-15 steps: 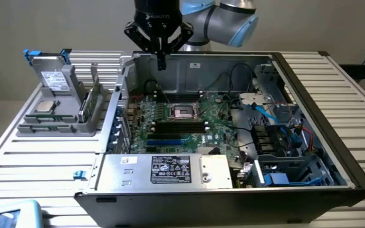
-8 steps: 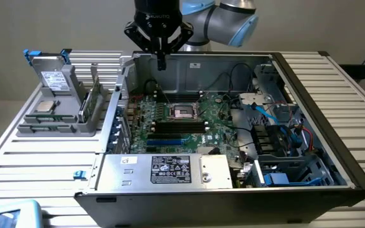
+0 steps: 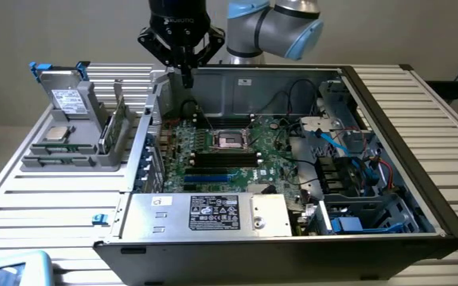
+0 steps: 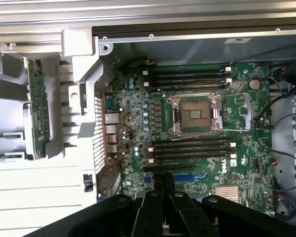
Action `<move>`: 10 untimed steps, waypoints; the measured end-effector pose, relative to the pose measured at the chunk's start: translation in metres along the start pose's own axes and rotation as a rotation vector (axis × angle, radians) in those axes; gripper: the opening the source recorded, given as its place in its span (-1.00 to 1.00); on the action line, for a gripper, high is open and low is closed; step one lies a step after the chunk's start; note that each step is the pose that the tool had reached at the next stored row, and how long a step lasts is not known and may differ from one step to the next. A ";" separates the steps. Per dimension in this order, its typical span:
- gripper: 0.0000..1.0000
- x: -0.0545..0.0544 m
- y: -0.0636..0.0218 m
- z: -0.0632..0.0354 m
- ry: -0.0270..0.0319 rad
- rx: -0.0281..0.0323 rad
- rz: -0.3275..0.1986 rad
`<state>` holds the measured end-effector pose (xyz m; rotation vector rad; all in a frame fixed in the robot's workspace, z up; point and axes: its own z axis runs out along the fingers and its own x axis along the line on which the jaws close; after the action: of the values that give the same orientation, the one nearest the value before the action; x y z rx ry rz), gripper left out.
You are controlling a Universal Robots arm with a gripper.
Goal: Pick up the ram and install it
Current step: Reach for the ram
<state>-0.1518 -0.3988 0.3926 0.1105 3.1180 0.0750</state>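
gripper (image 3: 183,74): pressed together, empty, above computer case (image 3: 388,125). ram (image 3: 110,132) upright in rack (image 3: 70,162). risk: closed fingers likely knock ram over.

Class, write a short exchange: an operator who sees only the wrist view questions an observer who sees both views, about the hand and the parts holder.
Operator: How high is the hand?
Observer: It hangs above the open case, well clear of the motherboard.
Operator: What sits in the grey holder beyond what I see of it?
Observer: A square silver processor chip lies flat in it.
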 end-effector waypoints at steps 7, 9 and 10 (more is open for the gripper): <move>-0.78 0.032 -0.0022 -0.0007 -0.0001 0.0000 0.000; -0.78 0.041 -0.0029 -0.0009 -0.0001 0.0000 0.000; -0.78 0.045 -0.0032 -0.0010 -0.0002 0.0000 0.000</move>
<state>-0.1974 -0.3988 0.3926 0.1104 3.1178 0.0750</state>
